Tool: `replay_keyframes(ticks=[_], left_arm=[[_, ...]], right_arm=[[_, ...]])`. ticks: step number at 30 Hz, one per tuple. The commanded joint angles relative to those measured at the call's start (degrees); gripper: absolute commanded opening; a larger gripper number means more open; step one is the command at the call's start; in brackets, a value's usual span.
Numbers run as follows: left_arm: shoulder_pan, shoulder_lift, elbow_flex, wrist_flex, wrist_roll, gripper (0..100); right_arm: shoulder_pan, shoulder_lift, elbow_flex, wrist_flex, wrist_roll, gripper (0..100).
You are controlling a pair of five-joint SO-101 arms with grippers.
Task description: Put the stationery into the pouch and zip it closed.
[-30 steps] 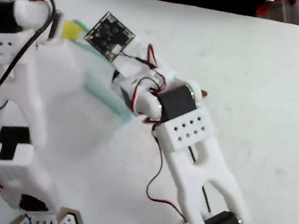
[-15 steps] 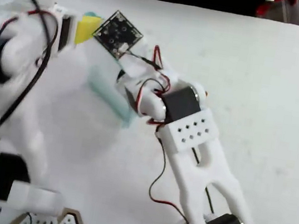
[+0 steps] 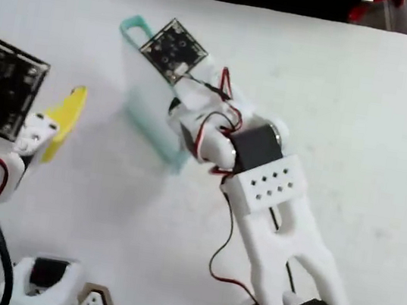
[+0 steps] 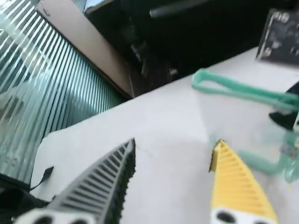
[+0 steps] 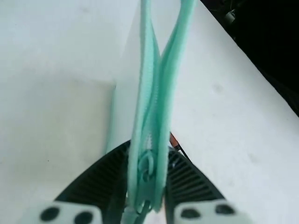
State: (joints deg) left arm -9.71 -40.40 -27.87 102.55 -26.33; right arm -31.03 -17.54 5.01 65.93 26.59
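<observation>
One pouch [image 5: 149, 93] sits pinched inside the right pincer [image 5: 148, 156].

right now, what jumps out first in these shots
The clear, mint-edged pouch sits toward the far side of the table, its zip end clamped in the right gripper. The left gripper hangs open and empty beside it, one finger yellow, one grey, pointing at bare table toward the far edge.

Left pincer [image 4: 175, 142] spread wide, right pincer [image 5: 148, 161] clamped
</observation>
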Motion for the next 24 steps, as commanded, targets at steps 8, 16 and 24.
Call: replay_keyframes(ticks=[8,16,24], left_arm=[[-5.0,-12.5,41.0,-23.3,-5.3,33],[4.4,-19.6,53.9,-28.2,0.0,34],[16.8,-30.3,68.0,-30.3,4.8,34]], right_arm=[[6.5,-8.6,0.4,0.5,13.0,1.9],[6.9,-15.0,-1.2,9.0,27.9,1.9],[2.1,-17.7,-13.7,30.6,36.0,1.9]])
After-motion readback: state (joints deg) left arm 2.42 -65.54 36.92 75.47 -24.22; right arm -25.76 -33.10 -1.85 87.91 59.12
